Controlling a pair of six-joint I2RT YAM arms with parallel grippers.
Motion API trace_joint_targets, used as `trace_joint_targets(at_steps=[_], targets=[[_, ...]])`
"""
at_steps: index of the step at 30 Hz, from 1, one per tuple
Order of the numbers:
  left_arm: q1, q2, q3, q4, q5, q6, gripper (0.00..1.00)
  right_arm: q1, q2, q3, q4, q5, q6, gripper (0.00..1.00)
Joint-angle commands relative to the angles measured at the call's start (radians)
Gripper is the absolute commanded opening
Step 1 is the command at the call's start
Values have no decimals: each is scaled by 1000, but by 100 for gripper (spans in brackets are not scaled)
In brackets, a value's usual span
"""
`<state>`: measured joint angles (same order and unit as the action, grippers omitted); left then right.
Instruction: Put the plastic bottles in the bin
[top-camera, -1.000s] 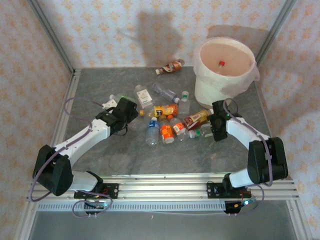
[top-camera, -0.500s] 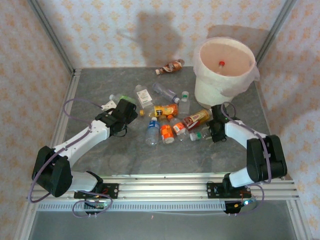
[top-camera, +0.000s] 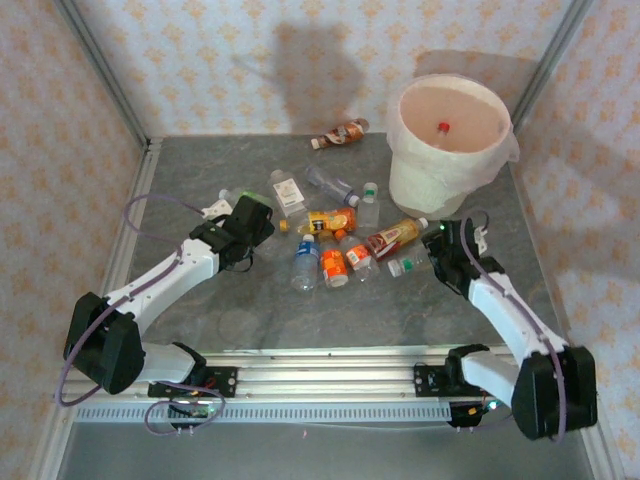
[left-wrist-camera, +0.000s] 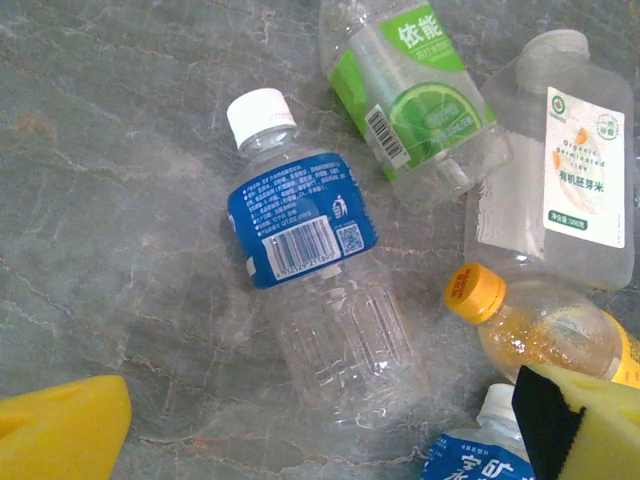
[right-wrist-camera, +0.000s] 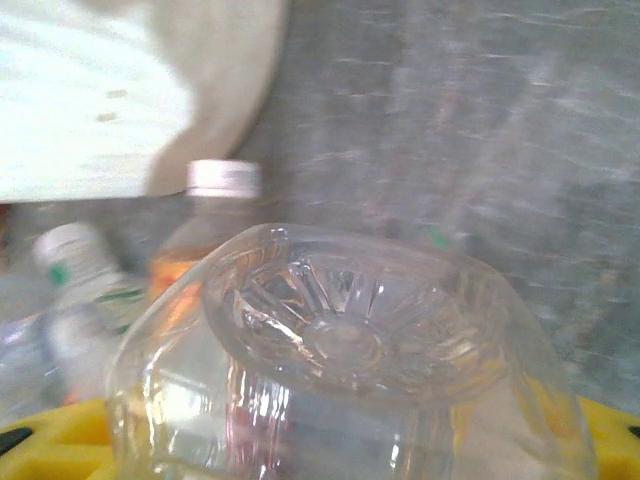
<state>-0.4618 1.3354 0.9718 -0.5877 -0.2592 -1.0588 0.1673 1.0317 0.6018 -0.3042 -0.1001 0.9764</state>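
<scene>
Plastic bottles (top-camera: 330, 220): lying scattered beside the bin (top-camera: 440, 185). Pinching one clear bottle (right-wrist-camera: 350, 340) near its base with the right gripper (right-wrist-camera: 320, 445); hovering the left gripper (left-wrist-camera: 320, 440), wide and empty, over a blue-labelled bottle (left-wrist-camera: 310, 280). Likely handling light, slick, crushable: squeezing gently.

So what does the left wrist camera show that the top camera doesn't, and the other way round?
Left wrist: label detail, the barcode on the blue-label bottle, the lime on the green-label bottle, plus its yellow fingers spread wide. Top: the bin with a red cap inside, and the right gripper closed on a clear bottle. Both: the grey table and the orange-capped bottle.
</scene>
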Motion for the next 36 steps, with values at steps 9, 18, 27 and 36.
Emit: trace_joint_targets(at_steps=[9, 18, 27, 36], targets=[[31, 4, 47, -38, -62, 36, 100, 3, -101, 22, 350, -374, -204, 27], [38, -10, 4, 27, -6, 6, 100, 3, -30, 343, 389, -468, -368, 26], [39, -9, -33, 56, 48, -25, 100, 3, 120, 649, 310, -148, -542, 26], [39, -15, -42, 57, 69, -31, 100, -33, 358, 917, 277, 99, -715, 25]])
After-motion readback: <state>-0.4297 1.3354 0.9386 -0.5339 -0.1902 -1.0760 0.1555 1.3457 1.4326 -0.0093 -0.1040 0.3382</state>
